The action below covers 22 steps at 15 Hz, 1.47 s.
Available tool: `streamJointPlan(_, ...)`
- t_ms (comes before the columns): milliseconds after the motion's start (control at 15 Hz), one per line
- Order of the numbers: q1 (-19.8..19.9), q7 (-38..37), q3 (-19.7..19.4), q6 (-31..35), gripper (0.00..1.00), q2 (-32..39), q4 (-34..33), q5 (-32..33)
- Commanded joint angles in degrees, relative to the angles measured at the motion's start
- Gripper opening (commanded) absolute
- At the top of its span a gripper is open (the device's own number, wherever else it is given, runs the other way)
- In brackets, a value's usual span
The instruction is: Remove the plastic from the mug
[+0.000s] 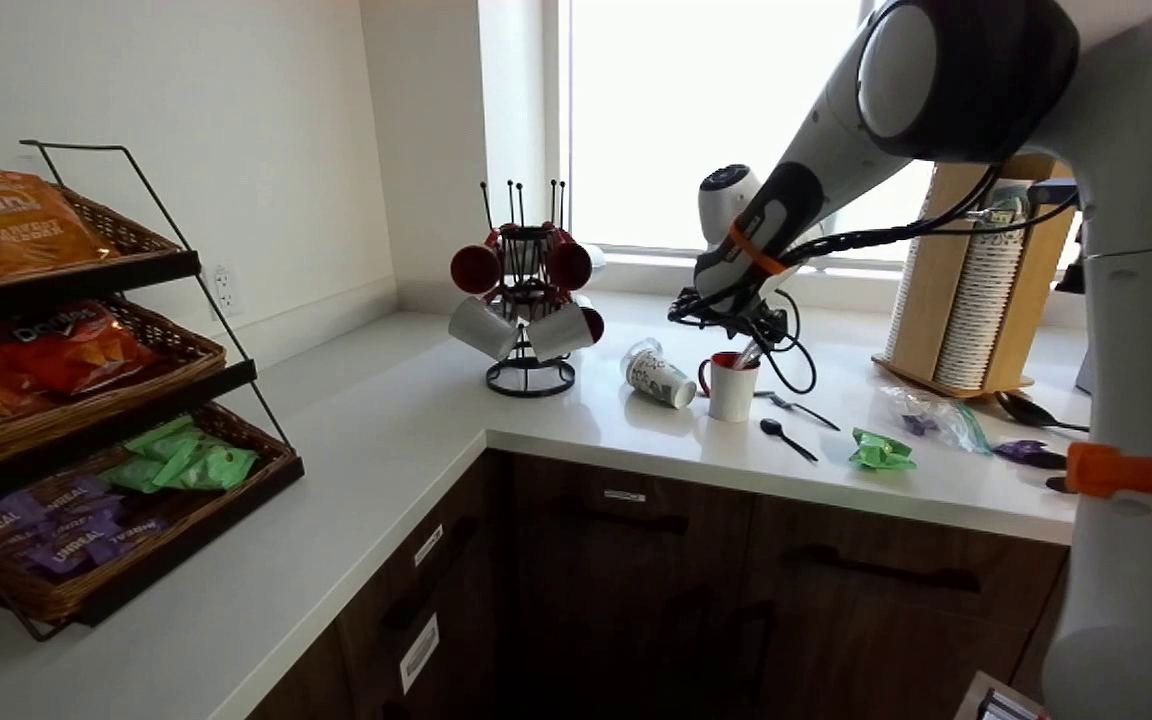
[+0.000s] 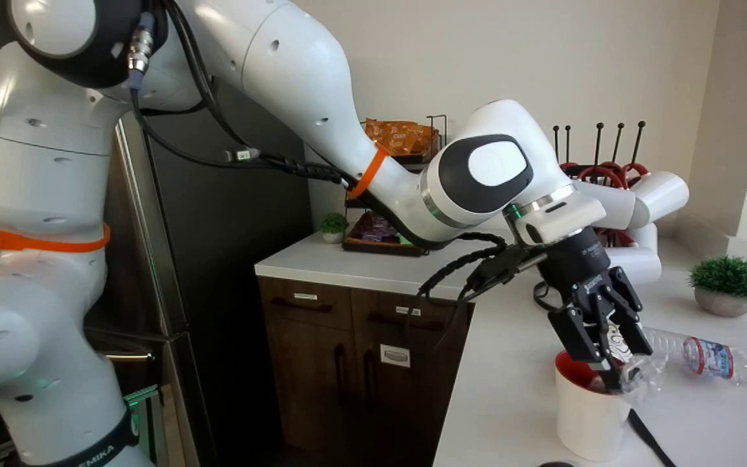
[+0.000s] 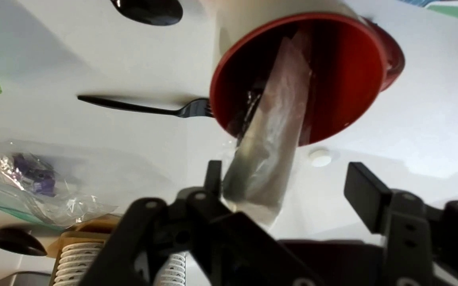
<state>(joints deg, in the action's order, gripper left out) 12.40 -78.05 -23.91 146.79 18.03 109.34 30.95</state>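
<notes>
The white mug with a red inside stands upright on the counter in both exterior views. In the wrist view its red mouth faces the camera. A clear, crumpled plastic wrapper sticks up out of the mug, with something dark beside it inside. The plastic also shows above the rim in both exterior views. My gripper is open above the mug, its fingers well apart. The plastic's upper end lies between the fingers, close to the left one in the wrist view. The gripper also shows in an exterior view.
A patterned paper cup lies beside the mug, and a plastic bottle lies behind. A black fork, black spoon, green wrapper and clear bag lie nearby. A mug tree and wooden cup rack stand on the counter.
</notes>
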Motion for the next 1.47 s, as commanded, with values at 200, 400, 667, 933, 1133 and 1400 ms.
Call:
streamJointPlan(200, -2.67, -3.74, -2.71, -3.46, 0.26, 2.94, -2.61, 0.74)
streamJointPlan(400, -3.40, -4.55, -3.14, -4.19, 0.04, 2.05, -2.23, 1.27)
streamJointPlan(667, -4.90, -6.41, -4.01, -4.52, 0.03, -1.69, -1.01, 3.07)
streamJointPlan(933, -4.81, -8.95, -3.48, -3.60, 0.03, -8.50, 0.08, 4.82)
streamJointPlan(1133, -3.10, -7.04, -1.40, -3.98, 0.03, -13.55, 0.33, 2.77)
streamJointPlan(1400, -1.11, 0.77, 2.44, -3.64, 0.03, -18.20, 2.49, -4.66)
